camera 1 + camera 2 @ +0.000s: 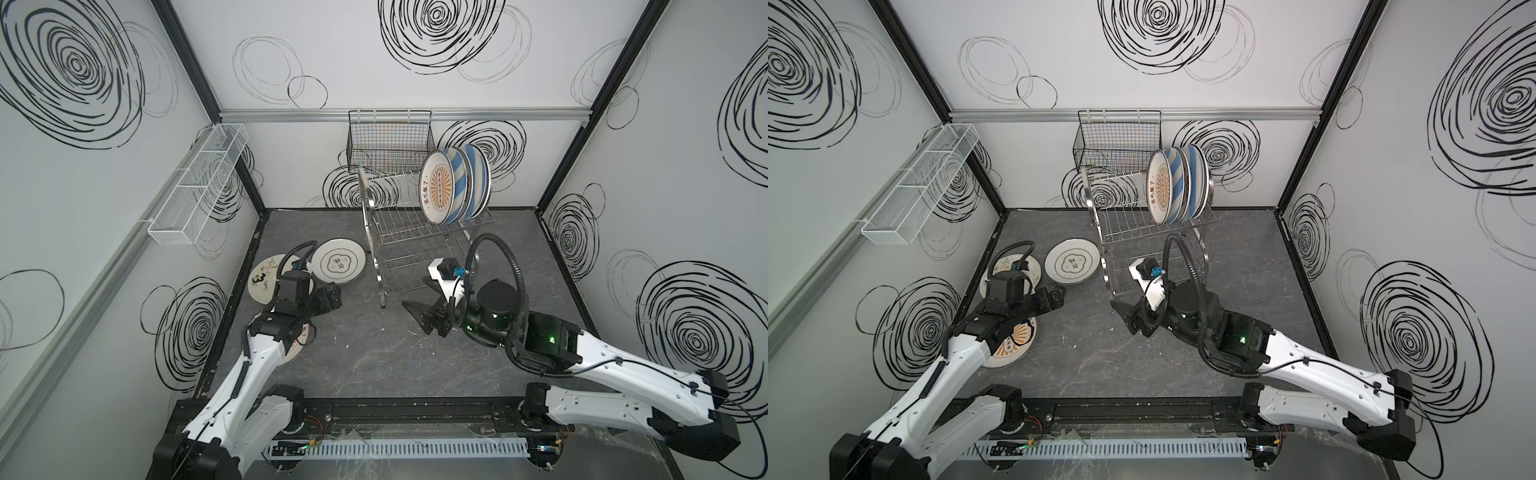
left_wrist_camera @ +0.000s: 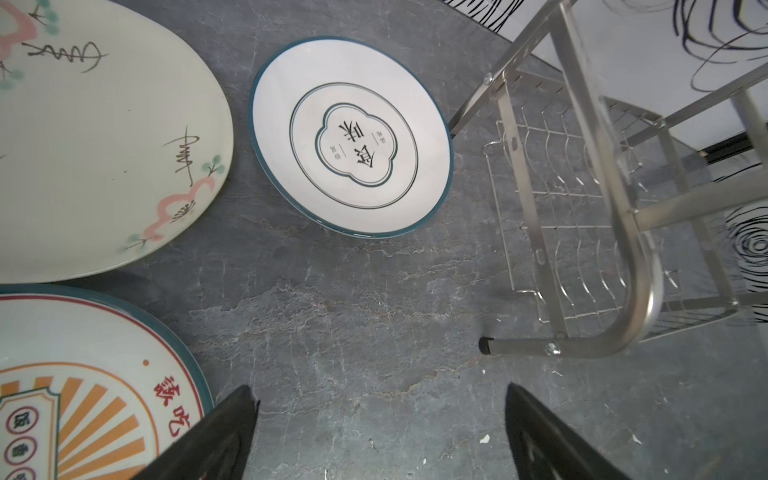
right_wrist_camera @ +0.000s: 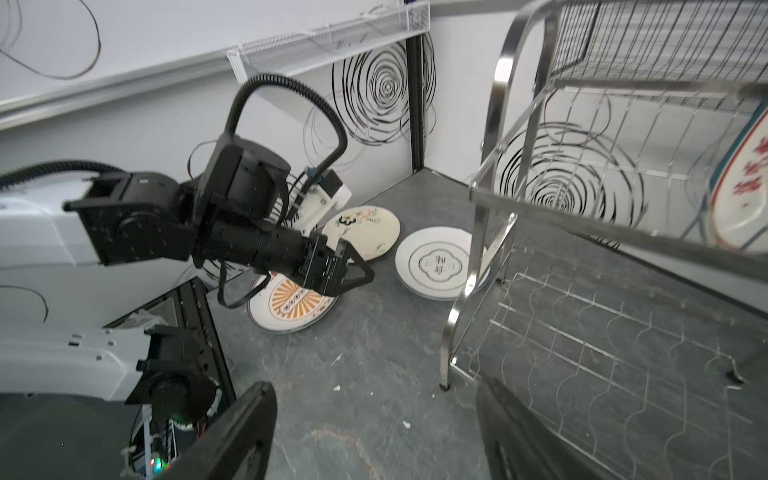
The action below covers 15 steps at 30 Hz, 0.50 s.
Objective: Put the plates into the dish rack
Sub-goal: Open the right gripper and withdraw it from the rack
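Both sets of jaws are spread with nothing between them.

- **Left jaws:** They hang over bare worktop [image 2: 353,332]. The green-rimmed plate [image 2: 351,137] lies flat straight ahead of them. The sunburst plate [image 2: 83,395] is tight against one side, and the cream plate [image 2: 104,137] is further ahead on that same side.
- **Right jaws:** They hover by the near end of the dish rack [image 1: 399,232], with the lower tier ahead of them.
- **Loaded plates [image 1: 455,185]:** These stand upright in the top tier, beyond both sets of jaws and well above the left ones.

Risks as I see them:
1. The green-rimmed plate lies flat with its rim at, or touching, the rack leg. A jaw digging under the rim could shove it into the leg, jolt the rack and tip the loaded plates.
2. The sunburst plate lies right beside the cream plate. A pinch may grab both, or one may skate off.
3. Both arms are crowding the same end of the rack. They could clip each other or the arched frame.
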Tool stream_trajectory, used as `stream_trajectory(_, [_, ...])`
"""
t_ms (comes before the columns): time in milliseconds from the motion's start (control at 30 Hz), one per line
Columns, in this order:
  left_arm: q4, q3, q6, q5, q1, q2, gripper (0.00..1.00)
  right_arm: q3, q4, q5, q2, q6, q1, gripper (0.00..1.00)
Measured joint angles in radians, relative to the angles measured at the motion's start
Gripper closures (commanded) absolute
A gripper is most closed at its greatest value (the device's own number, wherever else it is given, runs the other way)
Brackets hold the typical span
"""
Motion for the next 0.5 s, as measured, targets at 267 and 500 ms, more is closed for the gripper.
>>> stream_trajectory(267, [-0.104, 0.036, -0.050, -0.159, -0.070, 0.088, 0.04, -0.264, 0.072, -0.036, -0.079, 0.101, 0.003, 0.17])
stream_trajectory(500, [-0.129, 0.045, -0.069, -0.206, -0.054, 0.161, 0.04, -0.394, 0.146, -0.092, -0.172, 0.169, 0.000, 0.14])
